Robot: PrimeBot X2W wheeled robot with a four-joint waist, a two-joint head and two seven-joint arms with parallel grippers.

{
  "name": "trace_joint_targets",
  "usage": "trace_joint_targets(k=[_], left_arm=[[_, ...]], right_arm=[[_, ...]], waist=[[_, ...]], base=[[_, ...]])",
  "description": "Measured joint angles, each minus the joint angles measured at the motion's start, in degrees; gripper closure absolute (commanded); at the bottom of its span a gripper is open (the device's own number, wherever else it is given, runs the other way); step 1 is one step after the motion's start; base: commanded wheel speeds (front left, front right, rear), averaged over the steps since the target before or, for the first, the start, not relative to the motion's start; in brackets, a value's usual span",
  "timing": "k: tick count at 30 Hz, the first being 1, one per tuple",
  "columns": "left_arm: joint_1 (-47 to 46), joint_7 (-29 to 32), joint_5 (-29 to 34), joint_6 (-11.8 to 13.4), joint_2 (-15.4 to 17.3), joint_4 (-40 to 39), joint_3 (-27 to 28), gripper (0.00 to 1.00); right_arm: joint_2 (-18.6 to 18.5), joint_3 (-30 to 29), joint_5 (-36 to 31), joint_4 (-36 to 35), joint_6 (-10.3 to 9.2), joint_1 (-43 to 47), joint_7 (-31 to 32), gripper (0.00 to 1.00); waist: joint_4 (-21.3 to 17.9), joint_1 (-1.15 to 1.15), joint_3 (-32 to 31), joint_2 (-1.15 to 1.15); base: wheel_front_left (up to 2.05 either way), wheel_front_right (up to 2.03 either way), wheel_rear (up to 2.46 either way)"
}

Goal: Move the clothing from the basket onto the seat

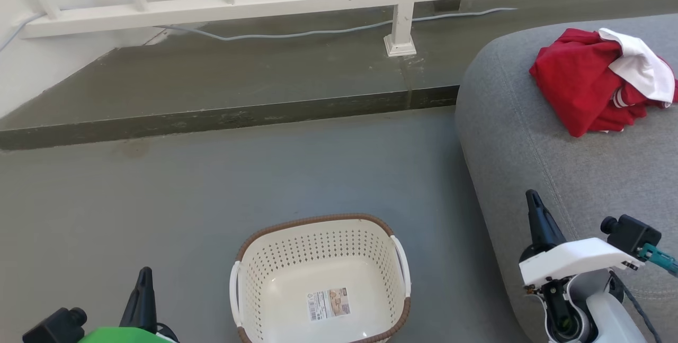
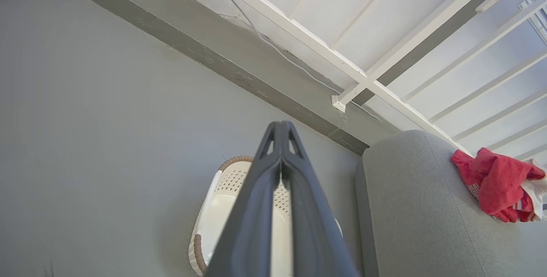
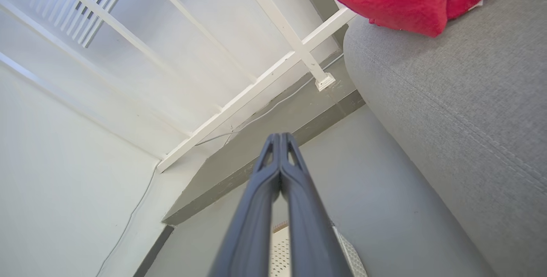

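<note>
One bunched heap of clothing point(image 1: 598, 81) at two o'clock on one grey seat point(image 1: 529, 173), long axis roughly nine-to-three. One basket point(image 1: 318, 258) at six o'clock on the floor point(image 1: 159, 200). Two pincers, left gripper point(image 2: 281, 127) and right gripper point(image 3: 280, 137), fingers pressed together.

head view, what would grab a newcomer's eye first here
The bright red and white clothing heaped on the grey seat at the upper right stands out most against the dull floor. Next comes the cream basket at the bottom centre, bare but for a label on its bottom. The left hand and right hand sit low at either side, both shut.
</note>
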Motion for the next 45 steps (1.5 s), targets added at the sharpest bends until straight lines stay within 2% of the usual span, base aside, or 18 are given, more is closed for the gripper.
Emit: trace_joint_targets(k=[45], left_arm=[[-7.57,7.99,-29.74,-5.13,-1.19,6.39,4.67,1.0]], right_arm=[[-0.6,-7.88,34.63,-0.1,2.6,-0.47,8.4,1.0]], waist=[[0.97,0.0,-0.51,0.0]], base=[[0.0,0.0,0.0]])
